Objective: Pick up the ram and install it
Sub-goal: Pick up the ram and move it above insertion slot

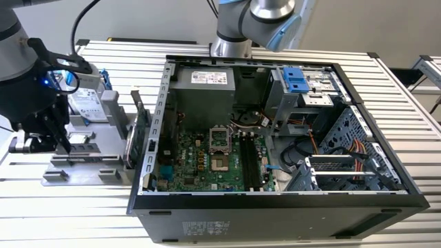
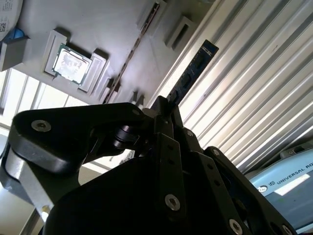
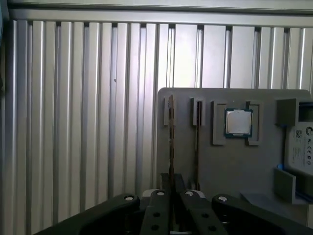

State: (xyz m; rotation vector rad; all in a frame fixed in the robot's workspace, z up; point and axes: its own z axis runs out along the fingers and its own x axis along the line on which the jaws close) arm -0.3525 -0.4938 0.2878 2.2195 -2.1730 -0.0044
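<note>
Over the grey holder (image 3: 234,166) beside the computer case (image 1: 276,206), gripper (image 3: 171,180) is clamped on the ram (image 2: 193,73). Ram lines up with the holder's edge slot, next to bare table (image 3: 73,122). Can't tell whether it's seated or lifted.

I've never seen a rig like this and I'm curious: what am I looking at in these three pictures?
A robot arm works beside an open computer case on a slatted metal table. The exterior view comes from a camera off the arm, seeing the whole scene. Both wrist views come from cameras riding on the arm, looking past its fingers. At the exterior view's left a grey tray holds parts: a processor chip, a hard drive, a green card. The fingers appear closed on the ram, a thin memory stick; whether it is clear of the tray I cannot tell.
</note>
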